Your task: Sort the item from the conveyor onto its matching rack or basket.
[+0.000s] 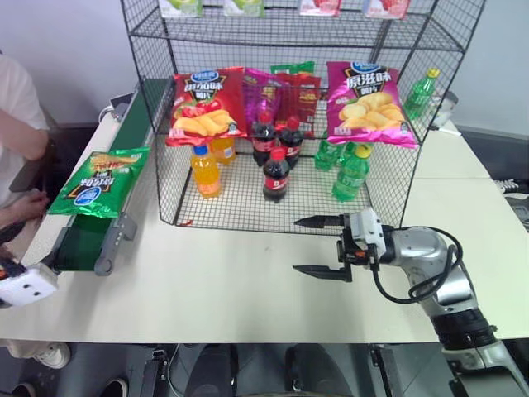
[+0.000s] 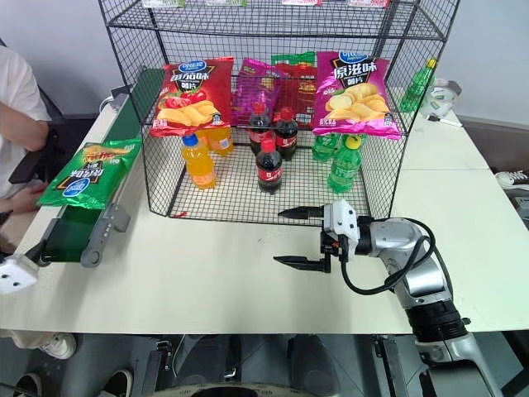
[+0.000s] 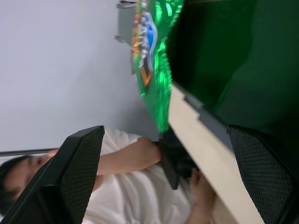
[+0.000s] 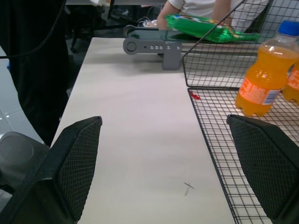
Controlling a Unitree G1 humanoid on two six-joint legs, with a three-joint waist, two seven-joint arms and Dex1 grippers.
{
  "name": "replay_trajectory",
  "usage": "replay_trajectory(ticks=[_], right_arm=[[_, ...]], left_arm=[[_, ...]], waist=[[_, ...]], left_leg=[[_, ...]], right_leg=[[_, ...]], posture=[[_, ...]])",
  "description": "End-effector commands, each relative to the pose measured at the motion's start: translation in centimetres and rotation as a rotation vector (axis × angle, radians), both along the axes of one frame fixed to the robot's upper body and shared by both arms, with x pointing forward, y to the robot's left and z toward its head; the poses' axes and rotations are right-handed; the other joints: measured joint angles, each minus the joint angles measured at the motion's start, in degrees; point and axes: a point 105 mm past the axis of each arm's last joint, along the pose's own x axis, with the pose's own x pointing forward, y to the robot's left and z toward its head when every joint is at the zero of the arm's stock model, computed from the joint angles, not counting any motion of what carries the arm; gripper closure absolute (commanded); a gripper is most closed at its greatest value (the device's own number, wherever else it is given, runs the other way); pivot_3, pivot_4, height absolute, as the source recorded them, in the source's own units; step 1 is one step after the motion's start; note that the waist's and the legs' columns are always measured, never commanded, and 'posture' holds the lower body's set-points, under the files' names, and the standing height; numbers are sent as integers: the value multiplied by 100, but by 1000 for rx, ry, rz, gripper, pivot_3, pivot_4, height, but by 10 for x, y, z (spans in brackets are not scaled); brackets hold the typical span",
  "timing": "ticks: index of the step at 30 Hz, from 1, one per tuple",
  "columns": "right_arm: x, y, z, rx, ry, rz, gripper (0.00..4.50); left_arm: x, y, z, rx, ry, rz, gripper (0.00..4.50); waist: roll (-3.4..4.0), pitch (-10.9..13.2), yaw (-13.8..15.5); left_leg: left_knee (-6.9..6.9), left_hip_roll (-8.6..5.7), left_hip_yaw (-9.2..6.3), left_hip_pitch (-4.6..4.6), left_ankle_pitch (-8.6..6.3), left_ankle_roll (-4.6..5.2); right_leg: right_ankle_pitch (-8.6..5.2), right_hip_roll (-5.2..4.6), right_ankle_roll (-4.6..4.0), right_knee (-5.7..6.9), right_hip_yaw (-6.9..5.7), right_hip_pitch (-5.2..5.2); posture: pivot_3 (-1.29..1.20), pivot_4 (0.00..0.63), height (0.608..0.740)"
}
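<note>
A broad, smooth, cream-white table [image 1: 248, 289] carries everything. On it stands the rack [image 1: 388, 178], a tall shelving unit of thin black wire grid, square-meshed and see-through, filling the head view from ten to two o'clock. Along the table's edge at nine o'clock runs the conveyor [image 1: 87, 244], a long narrow belt of matt dark green between pale grey metal rails, with a rounded roller housing at its near end.

The green crisp bag [image 1: 101, 180] lies flat on the belt at nine o'clock, just beside the rack's corner and apart from it. It is a glossy, crinkled foil pillow with a blue-white round logo, white lettering and a picture of yellow crisps.

A person [image 1: 18, 124] in a white shirt sits beyond the conveyor.

At the rack's front are a red crisp bag [image 1: 205, 103] at eleven o'clock and a magenta crisp bag [image 1: 368, 101] at one. Below them stand ribbed plastic bottles: an orange drink bottle [image 1: 205, 171], dark cola bottles [image 1: 276, 174] with red caps, and green bottles [image 1: 351, 174].

The right gripper [image 1: 318, 246], at five o'clock just in front of the rack, holds its two tapered black fingers wide apart, empty. The left gripper [image 3: 173, 182], seen from its wrist beside the conveyor's rail, is likewise spread wide with nothing between its mesh-textured fingers [image 3: 81, 172].
</note>
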Motion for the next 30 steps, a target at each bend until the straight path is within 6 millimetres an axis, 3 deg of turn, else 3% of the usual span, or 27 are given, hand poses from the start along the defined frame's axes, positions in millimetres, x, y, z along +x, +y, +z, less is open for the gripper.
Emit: replay_trajectory(ticks=[1, 14, 30], right_arm=[[-4, -2, 13, 19, -53, -1, 32], [-7, -7, 6, 24, -53, -19, 32], [-3, -4, 9, 28, -74, -48, 32]], left_arm=[[8, -1, 4, 9, -19, -11, 0], [29, -16, -4, -32, -12, -62, 0], [76, -31, -16, -65, 25, -46, 0]], waist=[[0, 0, 12], [1, -1, 46], [9, -6, 74]], left_leg=[[0, 0, 1, -1, 0, 0], [17, -3, 5, 3, 1, 1], [29, -4, 7, 8, 2, 2]], right_leg=[[0, 0, 0, 0, 0, 0], [2, 4, 4, 18, -2, 2], [3, 11, 7, 40, -7, 1]], posture=[[0, 150, 739], [0, 150, 739], [0, 150, 739]])
